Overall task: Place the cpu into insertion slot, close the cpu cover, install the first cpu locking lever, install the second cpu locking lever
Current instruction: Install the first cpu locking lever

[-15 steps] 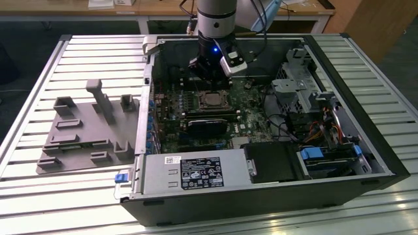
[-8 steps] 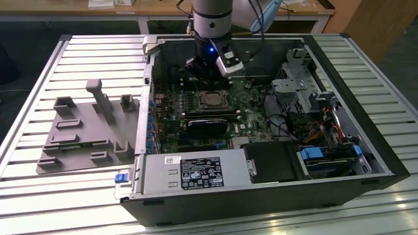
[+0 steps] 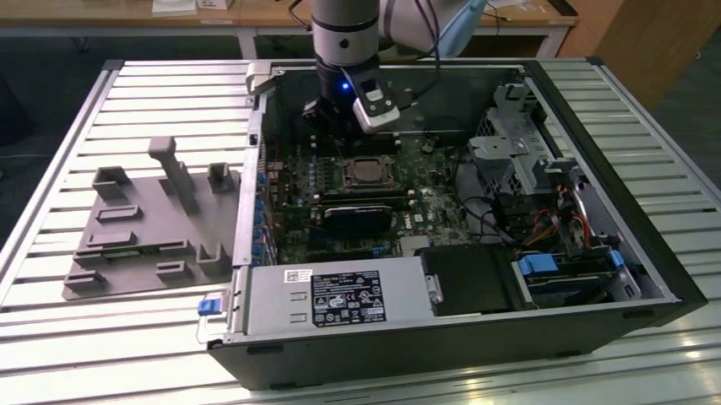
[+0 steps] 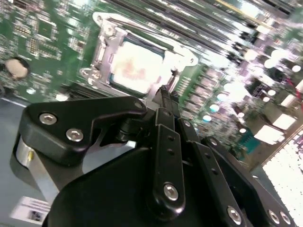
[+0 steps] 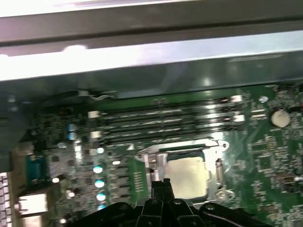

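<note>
Grey fixture plate point(image 3: 135, 245) on slatted table point(image 3: 67, 152); blue-handled bay point(image 3: 563, 268), perhaps a drive.

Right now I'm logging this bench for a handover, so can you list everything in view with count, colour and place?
computer case: one, black, lying open on the table
table: one, pale slatted metal, under everything
fixture tray: one, grey, on the exterior view's left of the case
circuit board: one, green, on the case floor
cpu: one, silver-grey, mid board
cpu cover: one, silver frame, around the cpu
heatsink block: one, black, beside the cpu
memory slots: several, dark, beside the cpu
coin cell: one, silver, on the board
power supply: one, silver, near case edge
arm: one, grey, above the board
gripper: one, black, shut, at the cpu cover's edge
</note>
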Robot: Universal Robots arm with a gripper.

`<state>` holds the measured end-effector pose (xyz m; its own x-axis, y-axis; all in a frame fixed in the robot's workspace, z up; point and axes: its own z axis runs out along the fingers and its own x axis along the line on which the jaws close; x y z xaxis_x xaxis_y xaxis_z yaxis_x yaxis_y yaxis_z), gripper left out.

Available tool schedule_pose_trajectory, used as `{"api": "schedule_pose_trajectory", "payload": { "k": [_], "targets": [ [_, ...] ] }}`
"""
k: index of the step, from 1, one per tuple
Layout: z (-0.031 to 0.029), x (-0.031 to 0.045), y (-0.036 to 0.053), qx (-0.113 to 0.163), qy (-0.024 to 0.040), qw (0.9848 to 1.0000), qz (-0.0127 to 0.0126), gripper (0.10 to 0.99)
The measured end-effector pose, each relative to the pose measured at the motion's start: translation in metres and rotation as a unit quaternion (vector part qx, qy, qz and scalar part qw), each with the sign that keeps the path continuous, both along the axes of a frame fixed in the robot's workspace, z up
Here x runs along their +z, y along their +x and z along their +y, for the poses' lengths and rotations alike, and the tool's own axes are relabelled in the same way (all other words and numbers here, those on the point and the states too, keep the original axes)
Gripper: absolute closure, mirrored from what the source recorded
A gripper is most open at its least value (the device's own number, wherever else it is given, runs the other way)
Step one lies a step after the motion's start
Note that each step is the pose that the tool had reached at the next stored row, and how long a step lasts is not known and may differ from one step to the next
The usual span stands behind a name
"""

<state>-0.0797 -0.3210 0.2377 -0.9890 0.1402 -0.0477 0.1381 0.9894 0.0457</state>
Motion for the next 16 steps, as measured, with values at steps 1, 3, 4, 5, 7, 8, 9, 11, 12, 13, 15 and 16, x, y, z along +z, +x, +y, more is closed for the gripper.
{"api": "schedule_pose_trajectory", "payload": {
  "k": [1, 3, 4, 5, 7, 8, 9, 11, 12, 13, 15, 16],
  "targets": [
    [0.0, 0.0, -0.004, 0.0, 0.0, 1.0, -0.0003, 0.984],
    [0.0, 0.0, -0.012, 0.0, 0.0, 1.0, -0.0009, 0.984],
    [0.0, 0.0, -0.0155, 0.0, 0.0, 1.0, -0.0013, 0.984],
    [0.0, 0.0, -0.0188, 0.0, 0.0, 1.0, -0.0015, 0.984],
    [0.0, 0.0, -0.0233, 0.0, 0.0, 1.0, -0.002, 0.984],
    [0.0, 0.0002, -0.0234, 0.0, 0.0, 1.0, -0.002, 0.984],
    [0.0, 0.0009, -0.0234, 0.0, -0.0001, 1.0, -0.0019, 0.984],
    [0.0, 0.0031, -0.0234, 0.0, -0.0001, 1.0, -0.0021, 0.984],
    [0.0, 0.0044, -0.0234, 0.0, 0.0, 1.0, -0.0022, 0.984],
    [0.0, 0.0057, -0.0234, 0.0, 0.0, 1.0, -0.0024, 0.984],
    [0.0, 0.0078, -0.0234, 0.0, -0.0001, 1.0, -0.0027, 0.984],
    [0.0, 0.0082, -0.0235, 0.0, 0.0, 1.0, -0.003, 0.984]
  ]
}}
